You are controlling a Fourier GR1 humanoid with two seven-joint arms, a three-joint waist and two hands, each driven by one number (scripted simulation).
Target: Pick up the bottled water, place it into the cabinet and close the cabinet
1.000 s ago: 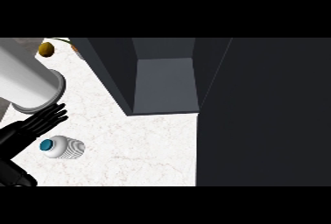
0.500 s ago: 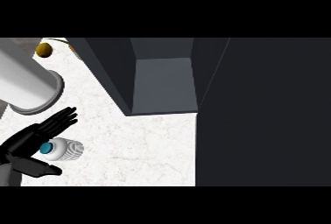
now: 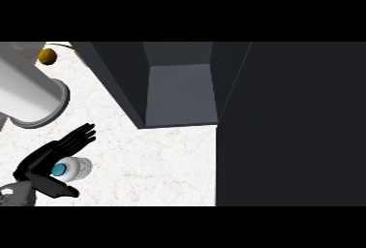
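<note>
Standing on the counter (image 3: 157, 164) at eight o'clock, the bottle (image 3: 71, 168) sits between the left hand's (image 3: 44, 162) wide-spread fingers and thumb. Its fingers point to one o'clock, toward the open cabinet (image 3: 180, 92).

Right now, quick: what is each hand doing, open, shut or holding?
Left hand: open, fingers straight, thumb out, set around the bottled water but not curled on it.
Right hand: not in view.
</note>
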